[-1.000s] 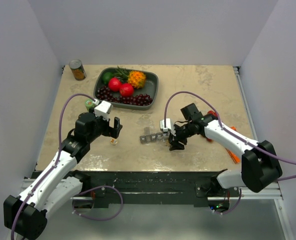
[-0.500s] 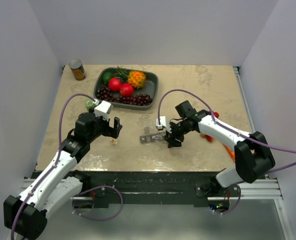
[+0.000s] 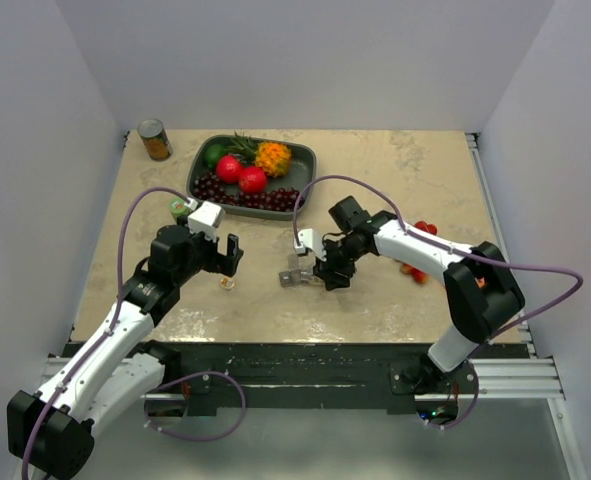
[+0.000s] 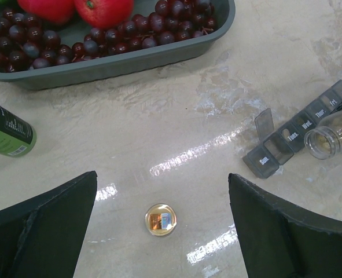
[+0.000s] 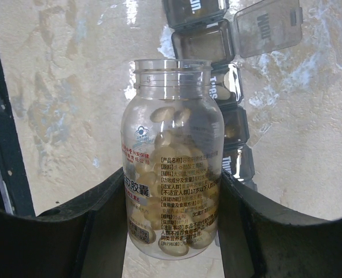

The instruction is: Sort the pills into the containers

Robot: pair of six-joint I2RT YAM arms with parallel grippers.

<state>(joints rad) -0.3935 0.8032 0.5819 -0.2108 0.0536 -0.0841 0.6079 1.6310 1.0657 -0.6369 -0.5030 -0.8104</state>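
The grey pill organizer [image 3: 297,274] lies in the middle of the table; it also shows in the left wrist view [image 4: 292,139] and the right wrist view [image 5: 231,87]. One lid near its left end stands open [image 5: 267,26]. My right gripper [image 3: 331,270] is shut on a clear uncapped pill bottle [image 5: 172,174] full of yellowish capsules, held on its side with its mouth over the organizer. The bottle's mouth shows in the left wrist view [image 4: 328,138]. My left gripper [image 3: 227,262] is open and empty above a small round clear cap [image 4: 161,220] on the table.
A dark grey fruit tray [image 3: 306,178] with grapes and fruit stands at the back. A tin can [image 3: 155,140] is at the back left corner. A green bottle [image 3: 180,208] lies near my left wrist. Red and orange items [image 3: 421,229] lie to the right.
My right gripper has moved left with the bottle, along the organizer toward its left end. The left arm has not moved.
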